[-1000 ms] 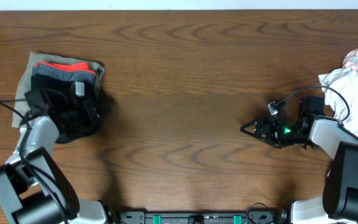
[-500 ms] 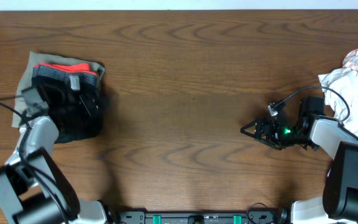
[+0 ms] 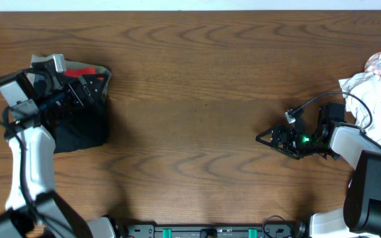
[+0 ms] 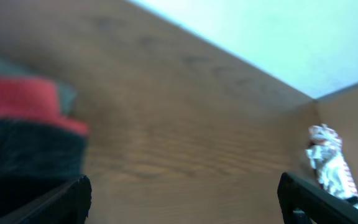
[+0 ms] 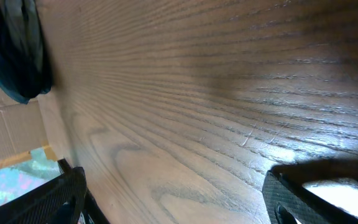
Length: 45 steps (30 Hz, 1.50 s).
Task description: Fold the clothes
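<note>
far left of brown wooden tabletop [image 3: 197, 79]: folded stack of dark, grey and red clothes [image 3: 78, 122], long axis roughly near-to-far, fold edges facing far. left end effector [image 4: 185, 202] above it, spread wide, empty; could snag top layer and undo folds. right end effector [image 5: 179, 199] wide, empty. crumpled white clothes heap [image 3: 376, 79] at right edge may slip off.

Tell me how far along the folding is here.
Done: a folded stack sits at the left edge of the table, dark garments with a red one showing. In hand: nothing. The left gripper hovers open over that stack, and the right gripper is open and empty, low over the wood. Left: a crumpled white pile at the right edge, not yet folded.
</note>
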Each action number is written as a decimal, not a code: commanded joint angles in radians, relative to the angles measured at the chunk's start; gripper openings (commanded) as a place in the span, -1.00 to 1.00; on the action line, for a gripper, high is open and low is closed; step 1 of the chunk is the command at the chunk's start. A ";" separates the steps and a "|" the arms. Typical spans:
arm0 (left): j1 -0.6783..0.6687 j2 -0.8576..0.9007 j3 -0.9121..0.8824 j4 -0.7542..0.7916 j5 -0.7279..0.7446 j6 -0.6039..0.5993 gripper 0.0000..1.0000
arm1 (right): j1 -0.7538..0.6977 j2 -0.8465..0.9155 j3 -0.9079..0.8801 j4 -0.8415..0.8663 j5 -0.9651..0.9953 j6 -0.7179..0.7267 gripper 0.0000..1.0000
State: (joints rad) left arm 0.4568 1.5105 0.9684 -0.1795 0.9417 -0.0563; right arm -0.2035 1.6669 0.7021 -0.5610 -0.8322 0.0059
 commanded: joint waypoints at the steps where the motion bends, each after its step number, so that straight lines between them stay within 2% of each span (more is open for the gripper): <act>1: 0.010 0.093 -0.002 0.004 -0.095 -0.010 0.92 | -0.006 0.037 -0.035 -0.012 0.195 -0.014 0.82; 9: 0.049 0.228 -0.002 0.115 -0.085 -0.016 0.94 | -0.006 0.037 -0.035 -0.016 0.195 -0.014 0.82; 13: 0.047 0.173 0.018 0.118 0.037 -0.047 0.96 | -0.007 0.037 -0.028 -0.006 0.192 -0.014 0.80; 17: 0.024 0.023 0.023 0.106 0.043 -0.084 0.96 | -0.006 0.016 0.032 -0.009 0.192 -0.010 0.98; 19: -0.010 -0.058 0.023 0.081 -0.016 -0.073 0.96 | -0.005 -0.011 0.090 -0.026 0.193 -0.011 0.99; 22: -0.103 -0.188 0.023 -0.001 -0.253 -0.053 0.96 | 0.008 -0.050 0.219 -0.086 0.241 -0.011 0.99; 25: -0.218 -0.274 0.023 -0.083 -0.483 -0.053 0.96 | 0.039 -0.072 0.384 -0.182 0.383 -0.011 0.99; 28: -0.316 -0.312 0.023 -0.176 -0.638 -0.053 0.96 | 0.071 -0.080 0.499 -0.239 0.531 -0.011 0.99; 33: -0.378 -0.319 0.021 -0.273 -0.701 -0.053 0.96 | 0.085 -0.082 0.602 -0.169 0.696 -0.011 0.99; 37: -0.369 -0.342 0.022 -0.324 -0.700 -0.054 0.96 | 0.081 -0.111 0.649 -0.243 0.594 -0.145 0.99; 42: -0.361 -0.462 0.015 -0.420 -0.692 -0.047 0.96 | 0.084 -0.245 0.644 -0.341 0.566 -0.078 0.98; 45: -0.361 -0.596 -0.019 -0.475 -0.692 -0.034 0.96 | 0.093 -0.395 0.586 -0.359 0.616 -0.024 0.99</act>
State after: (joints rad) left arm 0.0914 1.0241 0.9760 -0.6273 0.2623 -0.1081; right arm -0.1226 1.4094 1.3201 -0.9142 -0.2413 -0.0601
